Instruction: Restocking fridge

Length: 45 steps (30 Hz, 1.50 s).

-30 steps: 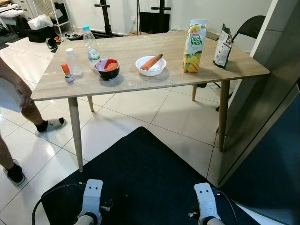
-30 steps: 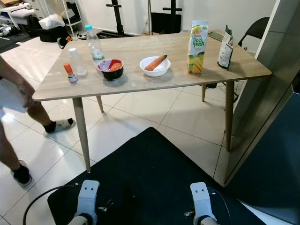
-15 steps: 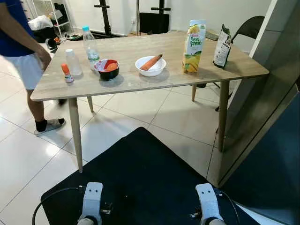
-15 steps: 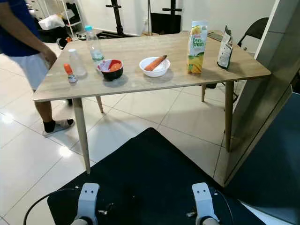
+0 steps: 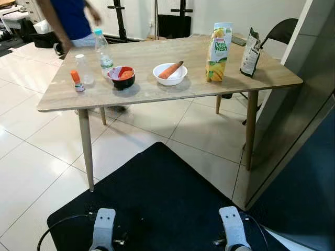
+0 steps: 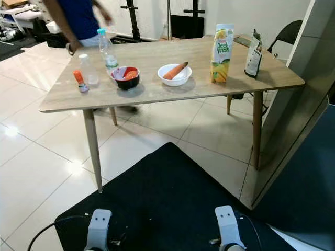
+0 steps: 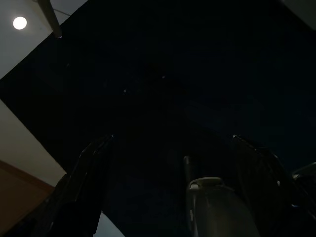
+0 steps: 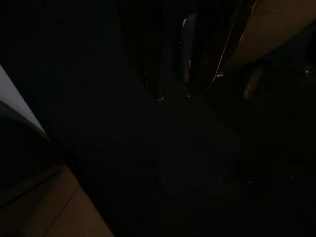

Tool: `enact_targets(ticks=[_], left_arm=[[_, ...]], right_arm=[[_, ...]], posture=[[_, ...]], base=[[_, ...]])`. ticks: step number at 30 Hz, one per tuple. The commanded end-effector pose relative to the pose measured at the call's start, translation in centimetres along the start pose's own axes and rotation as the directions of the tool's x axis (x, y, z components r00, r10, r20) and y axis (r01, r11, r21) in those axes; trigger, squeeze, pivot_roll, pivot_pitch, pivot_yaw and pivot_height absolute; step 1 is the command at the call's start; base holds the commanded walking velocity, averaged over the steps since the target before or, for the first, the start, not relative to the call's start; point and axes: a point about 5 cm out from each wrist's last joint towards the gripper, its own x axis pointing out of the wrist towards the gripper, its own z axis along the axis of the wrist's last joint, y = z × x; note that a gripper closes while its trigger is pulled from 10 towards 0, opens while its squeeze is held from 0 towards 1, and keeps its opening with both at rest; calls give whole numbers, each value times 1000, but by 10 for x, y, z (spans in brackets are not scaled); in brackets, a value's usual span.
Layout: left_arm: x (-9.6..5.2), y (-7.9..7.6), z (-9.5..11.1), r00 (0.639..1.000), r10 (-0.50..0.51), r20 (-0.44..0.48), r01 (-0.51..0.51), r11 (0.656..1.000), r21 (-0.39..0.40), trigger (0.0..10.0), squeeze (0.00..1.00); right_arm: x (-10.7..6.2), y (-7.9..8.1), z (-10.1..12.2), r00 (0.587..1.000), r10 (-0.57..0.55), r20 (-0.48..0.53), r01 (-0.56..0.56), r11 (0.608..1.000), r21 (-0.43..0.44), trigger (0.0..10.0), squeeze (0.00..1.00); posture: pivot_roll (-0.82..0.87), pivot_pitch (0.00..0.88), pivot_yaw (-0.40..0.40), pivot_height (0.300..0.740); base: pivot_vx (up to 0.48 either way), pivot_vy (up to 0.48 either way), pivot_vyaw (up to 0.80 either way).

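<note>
- Several groceries wait on the light wooden worktop (image 5: 157, 91): a yellow juice carton (image 5: 218, 51) stands upright, with a white bowl holding a carrot (image 5: 169, 73) just beside it and a dark snack pouch (image 5: 249, 52) near its other side.
- We are well clear of the person in blue (image 5: 73, 21) standing beyond the water bottle, at the worktop's far edge.
- Both arms hang idle over the black mat (image 5: 162, 198). The left claw (image 7: 173, 197) looks spread; the right claw (image 8: 173, 91) looks nearly pressed together.

Table (image 5: 157, 94) front edge bare — person (image 5: 70, 18) crowds far-left corner.
</note>
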Motion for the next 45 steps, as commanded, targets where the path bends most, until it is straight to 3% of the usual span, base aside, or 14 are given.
enact_targets(ticks=[1,19,36,45], left_arm=[[-2,10,0,1000,18,-7,-18,1000,9,10000,0],[2,9,6,1000,12,-10,-12,1000,13,10000,0],[-3,14,-4,999,10,-34,-10,1000,22,10000,0],[-3,13,-4,999,5,-39,-4,999,34,10000,0]], right_arm=[[-1,3,-4,1000,9,-12,-9,1000,-2,10000,0],[0,11,-5,1000,12,-27,-13,1000,-5,10000,0],[-2,5,-12,998,7,-55,-8,1000,-6,10000,0],[-5,1,-18,997,0,-72,0,1000,-4,10000,0]], posture=[[-161,84,22,714],[-161,87,27,714],[-159,91,27,714],[-160,91,27,714]], base=[[307,0,0],[358,0,0],[375,0,0],[365,0,-508]])
